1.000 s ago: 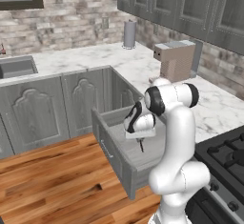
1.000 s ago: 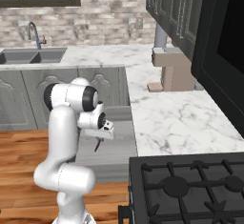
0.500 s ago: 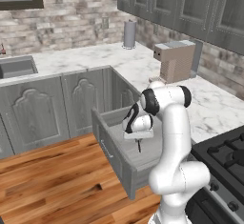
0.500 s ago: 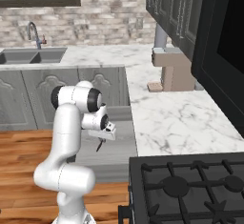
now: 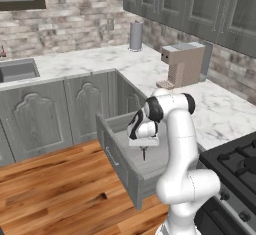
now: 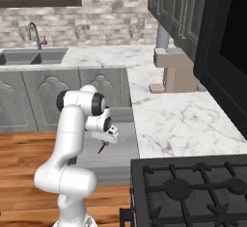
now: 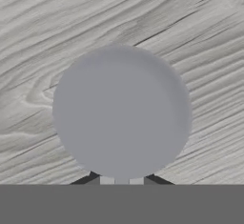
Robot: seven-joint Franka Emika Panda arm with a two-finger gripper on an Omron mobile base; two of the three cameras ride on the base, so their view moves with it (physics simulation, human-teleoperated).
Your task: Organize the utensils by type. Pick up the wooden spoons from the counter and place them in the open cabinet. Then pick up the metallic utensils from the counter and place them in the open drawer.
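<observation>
My gripper [image 5: 144,148] hangs low inside the open drawer [image 5: 118,160], shut on the metal spoon [image 5: 144,154], whose dark slim handle points down from the fingers. In the right base view the gripper [image 6: 107,139] holds the spoon [image 6: 101,148] over the drawer's grey floor [image 6: 118,148]. In the hand view the spoon's round grey bowl [image 7: 121,111] sits just beyond the gripper [image 7: 121,179], close over the wood-grain drawer floor [image 7: 200,37]. The wooden spoons and the open cabinet are out of view.
The white marble counter [image 5: 220,109] carries a tan coffee machine [image 5: 182,65] and a grey cylinder [image 5: 136,35]. A sink [image 5: 17,70] lies at the far left, a black stove [image 5: 235,166] at the right. Wooden floor [image 5: 60,194] lies in front of the drawer.
The arm has eased slightly down and to the left over the drawer, with the spoon still gripped.
</observation>
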